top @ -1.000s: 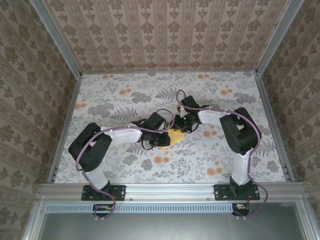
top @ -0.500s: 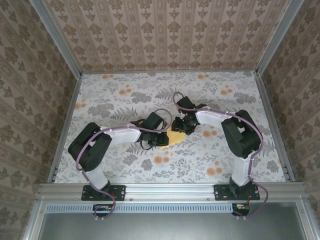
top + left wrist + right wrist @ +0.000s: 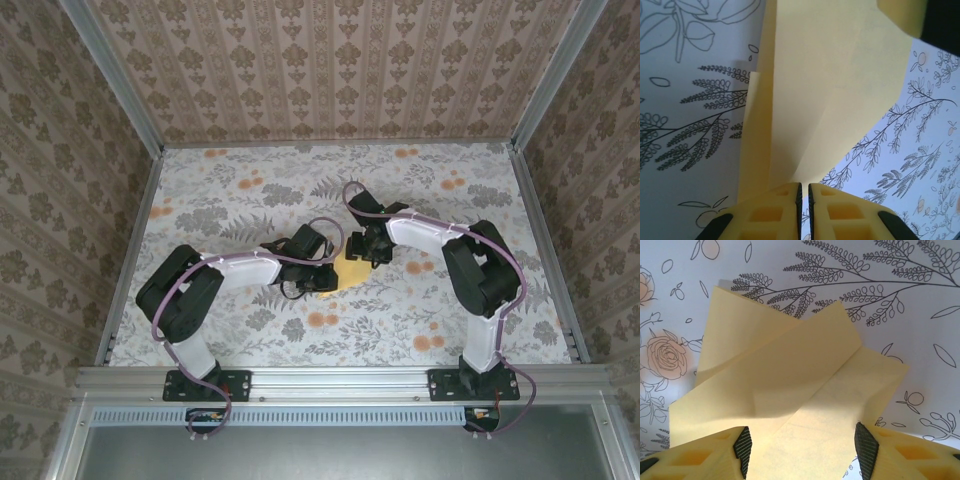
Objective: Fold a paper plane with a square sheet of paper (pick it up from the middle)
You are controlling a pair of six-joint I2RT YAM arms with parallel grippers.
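No text, label, brand, number or sign is legible in any view.
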